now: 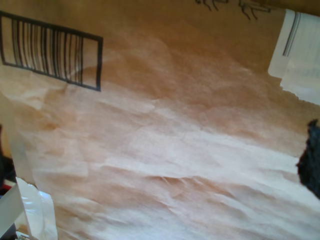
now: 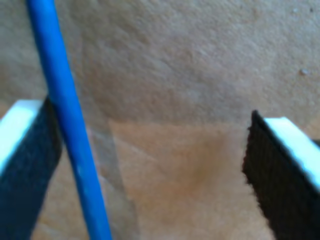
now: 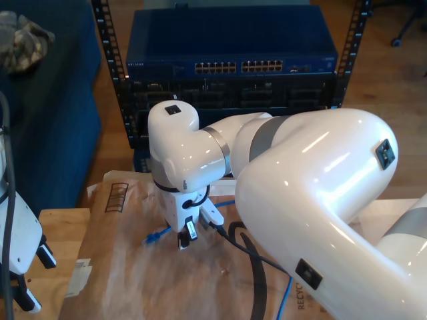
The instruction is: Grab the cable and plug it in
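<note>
The cable (image 2: 65, 125) is thin and bright blue and lies on brown cardboard (image 2: 190, 75). It runs between the fingers of my second gripper (image 2: 150, 165), close beside one dark pad (image 2: 25, 170). That gripper is open. In the exterior view my second gripper (image 3: 190, 233) points down at the cardboard, and the cable's plug end (image 3: 157, 235) lies just to its left. More of the cable (image 3: 285, 300) shows near the lower edge. My first gripper (image 3: 33, 279) stands open at the exterior view's lower left, holding nothing. One of its dark pads (image 1: 311, 162) hangs over the cardboard.
A blue network switch (image 3: 233, 67) with rows of ports sits in a rack at the back. The cardboard sheet (image 3: 127, 280) covers the wooden table and carries a barcode (image 1: 50, 50) and a white label (image 1: 300, 55). The arm's black cable (image 3: 250, 273) hangs beside the second gripper.
</note>
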